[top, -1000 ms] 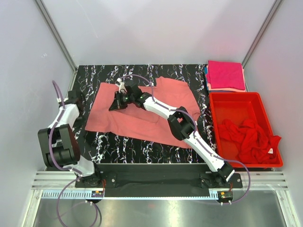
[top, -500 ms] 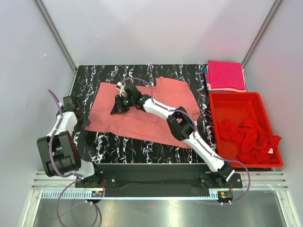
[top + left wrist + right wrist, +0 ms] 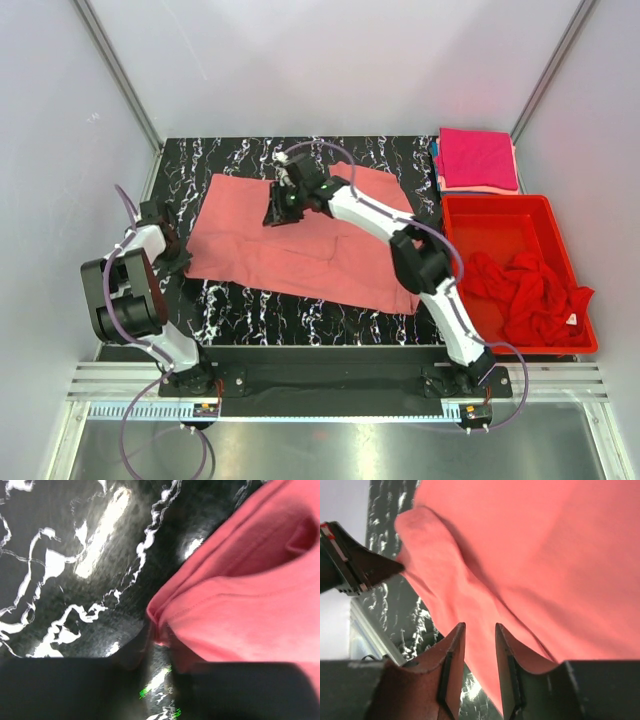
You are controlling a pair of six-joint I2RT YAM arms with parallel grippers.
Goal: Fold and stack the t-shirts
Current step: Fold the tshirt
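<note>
- Done so far, by my reckoning: one magenta t-shirt lies folded square at the table's 2 o'clock corner, with a paler pink edge showing under it, so a stack has begun.
- In hand: the salmon t-shirt lies spread nearly flat across the middle of the table, a few wrinkles in it and its near side already folded in.
- The right gripper hovers over that shirt near its 12 o'clock edge. Its fingers stand a little apart with only cloth beneath them, pinching nothing.
- The left gripper sits at the shirt's 9 o'clock corner. The hem runs right up to its dark, blurred fingertips, and I cannot tell whether they pinch it.
- Left to do: crumpled red t-shirts are heaped in the red bin at 4 o'clock, none folded.
- I'd call it less than halfway: the salmon one needs more folding and stacking, then the bin needs emptying.
</note>
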